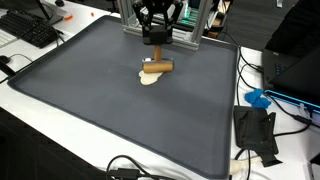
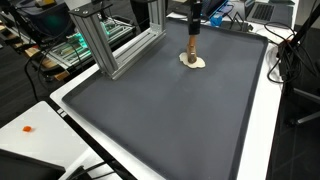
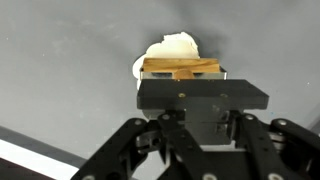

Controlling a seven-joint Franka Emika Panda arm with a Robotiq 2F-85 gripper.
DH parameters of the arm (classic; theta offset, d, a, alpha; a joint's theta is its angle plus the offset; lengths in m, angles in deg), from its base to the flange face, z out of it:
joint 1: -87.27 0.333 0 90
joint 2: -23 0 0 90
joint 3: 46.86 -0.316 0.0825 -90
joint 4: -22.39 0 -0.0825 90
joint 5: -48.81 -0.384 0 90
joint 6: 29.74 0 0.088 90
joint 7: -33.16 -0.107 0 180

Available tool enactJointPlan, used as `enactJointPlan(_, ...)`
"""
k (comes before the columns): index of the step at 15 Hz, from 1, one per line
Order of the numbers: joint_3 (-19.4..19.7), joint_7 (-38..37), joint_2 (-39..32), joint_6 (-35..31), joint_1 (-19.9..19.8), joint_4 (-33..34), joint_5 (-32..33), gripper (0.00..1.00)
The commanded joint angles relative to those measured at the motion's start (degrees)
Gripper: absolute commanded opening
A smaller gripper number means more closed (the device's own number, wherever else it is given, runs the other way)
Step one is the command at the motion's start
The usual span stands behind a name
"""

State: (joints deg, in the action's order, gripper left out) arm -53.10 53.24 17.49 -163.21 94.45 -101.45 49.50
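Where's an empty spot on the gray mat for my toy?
Most of the gray mat is bare: the whole wide stretch between the wooden roller on its cream lump and the mat's near rim. It is crowded only at the far edge, where the gripper hangs over them beside the metal frame.

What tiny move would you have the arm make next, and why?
Probably ease the gripper straight down. It hangs above the wooden roller, which lies across a pale doughy patch on the grey mat. The wrist view shows the roller centred ahead of it, so little sideways correction seems needed.
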Motion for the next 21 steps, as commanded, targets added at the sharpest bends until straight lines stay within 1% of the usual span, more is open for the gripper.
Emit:
enactJointPlan(1,-0.4,9.0,2.1,1.6,-1.4,-1.5,-0.2,0.22)
enactJointPlan(6,-0.6,19.1,1.7,1.6,-2.0,-2.8,-0.4,0.22)
enactJointPlan(9,-0.9,22.9,1.0,0.2,-1.7,-3.4,-0.9,0.22)
enactJointPlan(14,-1.9,25.0,-0.3,-3.4,-1.1,-4.2,-2.2,0.22)
enactJointPlan(21,-3.1,24.2,-1.1,-7.9,-0.8,-4.8,-2.8,0.22)
